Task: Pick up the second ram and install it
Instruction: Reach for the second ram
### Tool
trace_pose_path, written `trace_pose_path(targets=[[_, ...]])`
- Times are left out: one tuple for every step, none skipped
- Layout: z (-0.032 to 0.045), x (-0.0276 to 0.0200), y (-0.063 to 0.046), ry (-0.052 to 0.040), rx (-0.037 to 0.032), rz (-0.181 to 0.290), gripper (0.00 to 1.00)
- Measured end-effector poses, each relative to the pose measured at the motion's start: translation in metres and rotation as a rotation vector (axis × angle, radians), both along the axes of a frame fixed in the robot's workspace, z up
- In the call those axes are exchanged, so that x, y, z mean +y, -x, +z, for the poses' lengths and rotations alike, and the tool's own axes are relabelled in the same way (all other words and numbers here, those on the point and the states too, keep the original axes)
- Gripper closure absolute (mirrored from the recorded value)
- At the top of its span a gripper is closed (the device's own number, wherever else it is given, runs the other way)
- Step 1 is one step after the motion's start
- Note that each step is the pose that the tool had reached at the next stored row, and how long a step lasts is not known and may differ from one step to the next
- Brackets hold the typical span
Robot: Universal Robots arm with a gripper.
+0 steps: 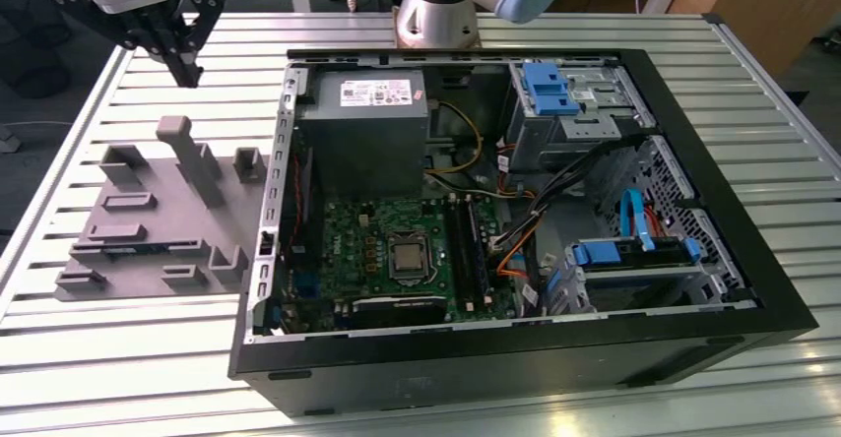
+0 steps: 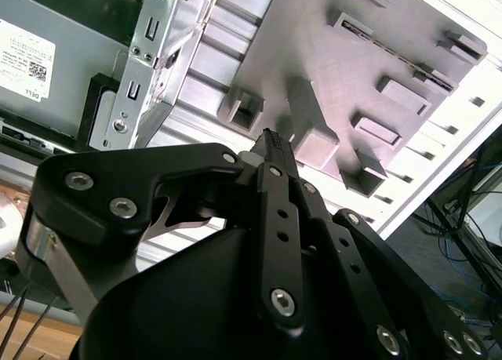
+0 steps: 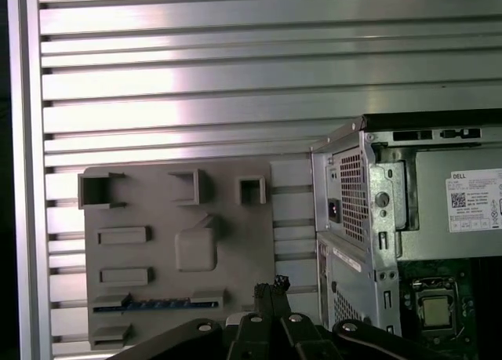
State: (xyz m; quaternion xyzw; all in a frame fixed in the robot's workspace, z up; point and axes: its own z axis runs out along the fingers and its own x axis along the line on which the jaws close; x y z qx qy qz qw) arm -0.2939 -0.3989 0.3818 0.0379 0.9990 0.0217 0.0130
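The second ram [image 3: 153,304] is a thin blue-green stick lying on edge in a groove of the grey holder tray [image 3: 149,211]. In the exterior view the same ram [image 1: 125,249] shows as a bluish strip low on the tray [image 1: 145,230]. My gripper [image 1: 188,75] hangs high above the tray's far end, well clear of the ram. Its black fingers meet at the tip with nothing between them, as both wrist views show, second [image 2: 271,136] and first [image 3: 272,285]. The green motherboard [image 1: 381,230] with long black slots [image 1: 467,250] lies inside the open case.
The black computer case [image 1: 526,358] lies open on the slatted metal table [image 1: 158,358], to the exterior view's right of the tray. Inside are a grey power supply [image 1: 361,122], blue drive bays [image 1: 552,88], loose cables and the processor socket [image 1: 409,257]. Upright grey posts [image 1: 197,161] rise from the tray.
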Motion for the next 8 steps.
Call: trace_pose_path(targets=[[0.0, 0.0, 0.0006, 0.0, 0.0, 0.0, 0.89], [-0.0001, 0.0, 0.0014, 0.0, 0.0, 0.0, 0.89], [-0.0001, 0.0, 0.0021, 0.0, 0.0, 0.0, 0.89], [-0.0002, 0.0, 0.0027, 0.0, 0.0, 0.0, 0.89], [-0.0002, 0.0, 0.0032, 0.0, 0.0, 0.0, 0.89], [-0.0002, 0.0, 0.0036, 0.0, 0.0, 0.0, 0.89], [-0.0003, 0.0, 0.0039, 0.0, -0.0001, 0.0, 0.89], [-0.0003, 0.0, 0.0041, 0.0, 0.0, 0.0, 0.89]])
